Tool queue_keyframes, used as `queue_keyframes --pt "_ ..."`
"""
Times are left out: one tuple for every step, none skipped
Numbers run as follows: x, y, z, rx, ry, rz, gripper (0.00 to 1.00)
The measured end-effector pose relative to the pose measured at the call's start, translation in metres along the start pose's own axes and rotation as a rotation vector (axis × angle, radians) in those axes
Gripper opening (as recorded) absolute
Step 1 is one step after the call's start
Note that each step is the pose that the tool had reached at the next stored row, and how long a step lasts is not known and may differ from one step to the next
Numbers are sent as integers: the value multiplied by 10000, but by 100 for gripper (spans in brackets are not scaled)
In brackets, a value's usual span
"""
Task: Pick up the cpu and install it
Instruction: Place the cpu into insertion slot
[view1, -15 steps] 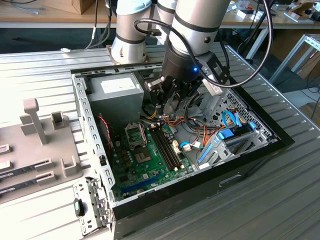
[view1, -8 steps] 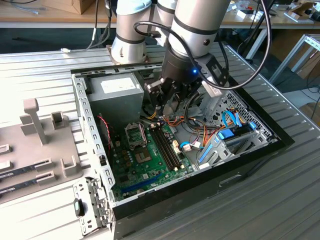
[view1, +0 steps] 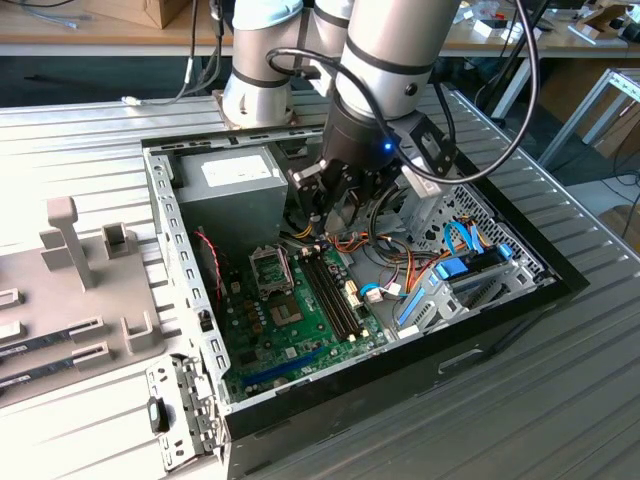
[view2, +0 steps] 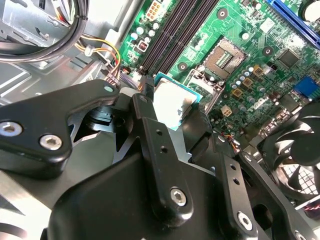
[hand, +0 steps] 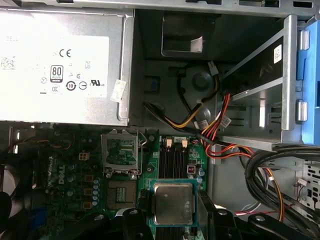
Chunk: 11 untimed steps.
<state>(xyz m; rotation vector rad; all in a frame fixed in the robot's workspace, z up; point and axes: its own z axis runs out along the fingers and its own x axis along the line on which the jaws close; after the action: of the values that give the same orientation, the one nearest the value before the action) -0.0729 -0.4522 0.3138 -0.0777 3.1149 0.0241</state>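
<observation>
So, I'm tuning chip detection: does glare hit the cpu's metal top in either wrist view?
In the second wrist view glare washes the cpu pale white; in the first wrist view the cpu looks evenly lit, dull grey, without a hot spot.

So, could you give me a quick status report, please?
Gripper shut on the cpu. Held over the motherboard. Socket open, empty. No obstruction seen.
</observation>
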Motion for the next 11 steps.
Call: queue_keyframes --pt "1 0 3 -1 0 0 47" --pt "3 -1 6 0 1 0 47" --pt "5 -1 10 -1 0 0 47" --pt "9 -2 14 -1 0 2 47" --pt "11 -3 18 -1 0 1 47" --pt "19 -6 26 -1 -1 0 47" --pt "23 -9 30 -1 -1 0 47" --pt "25 -10 32 0 0 0 47" --pt "29 -11 37 1 0 0 47" --pt "31 -11 42 -1 0 0 47" --pt "37 -12 49 0 0 2 47"
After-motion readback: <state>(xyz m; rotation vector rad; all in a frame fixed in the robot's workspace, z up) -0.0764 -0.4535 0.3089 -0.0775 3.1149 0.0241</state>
